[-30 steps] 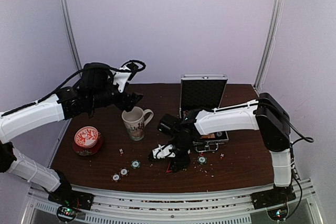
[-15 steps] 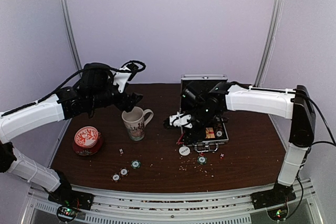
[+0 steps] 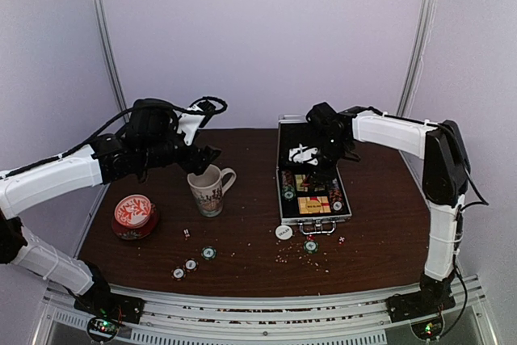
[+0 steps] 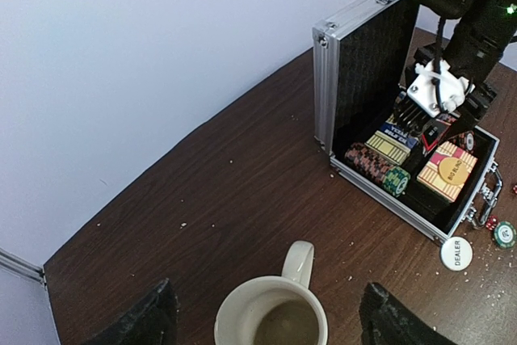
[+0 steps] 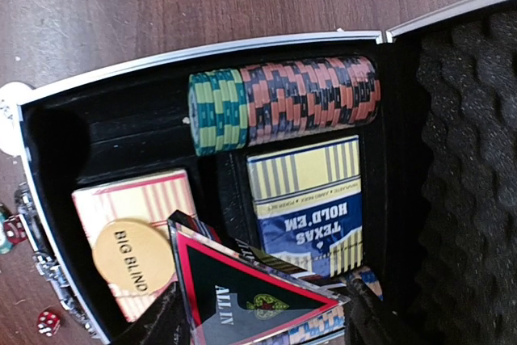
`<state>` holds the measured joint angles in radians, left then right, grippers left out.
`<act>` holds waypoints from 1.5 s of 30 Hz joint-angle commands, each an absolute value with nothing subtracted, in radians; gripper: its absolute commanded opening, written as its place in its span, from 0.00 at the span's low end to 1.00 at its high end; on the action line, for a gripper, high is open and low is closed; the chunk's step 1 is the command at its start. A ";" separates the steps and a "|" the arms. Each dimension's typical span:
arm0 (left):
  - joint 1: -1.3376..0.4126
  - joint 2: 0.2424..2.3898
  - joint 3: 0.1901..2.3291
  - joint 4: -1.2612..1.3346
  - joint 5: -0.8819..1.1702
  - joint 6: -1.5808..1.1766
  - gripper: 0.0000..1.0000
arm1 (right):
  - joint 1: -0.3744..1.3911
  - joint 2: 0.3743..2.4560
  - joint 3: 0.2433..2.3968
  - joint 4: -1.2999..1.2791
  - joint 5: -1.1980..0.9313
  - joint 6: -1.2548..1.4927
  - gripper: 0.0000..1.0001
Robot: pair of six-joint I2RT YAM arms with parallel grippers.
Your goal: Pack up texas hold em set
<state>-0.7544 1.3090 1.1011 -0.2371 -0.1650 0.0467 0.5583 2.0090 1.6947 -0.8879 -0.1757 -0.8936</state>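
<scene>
Though speck-strewn, dark table (image 3: pixel 380 232) under the briefcase (image 3: pixel 288 131), lilac walls (image 3: pixel 258 38) behind.

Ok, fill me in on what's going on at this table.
One of two robot arms is packing a poker set. The right gripper hangs over the open case, holding a triangular ALL IN marker above the card box and the row of chips inside. The left gripper is open above the mug, holding nothing. The dealer button, loose chips and dice lie on the table, not yet packed.
</scene>
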 commanded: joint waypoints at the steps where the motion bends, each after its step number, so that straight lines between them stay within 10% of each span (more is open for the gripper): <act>1: -0.753 1.316 1.118 -0.212 -0.172 0.040 0.79 | 0.554 2.052 1.733 -0.894 -0.130 -0.974 0.56; 45: -0.762 1.344 1.121 -0.221 -0.194 0.048 0.79 | 0.533 2.091 1.698 -0.790 -0.114 -1.024 0.77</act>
<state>-0.7567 1.3338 1.1011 -0.2409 -0.1833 0.0475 0.5426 2.1509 1.7401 -0.7666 -0.0711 -1.0668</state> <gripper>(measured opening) 0.791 0.772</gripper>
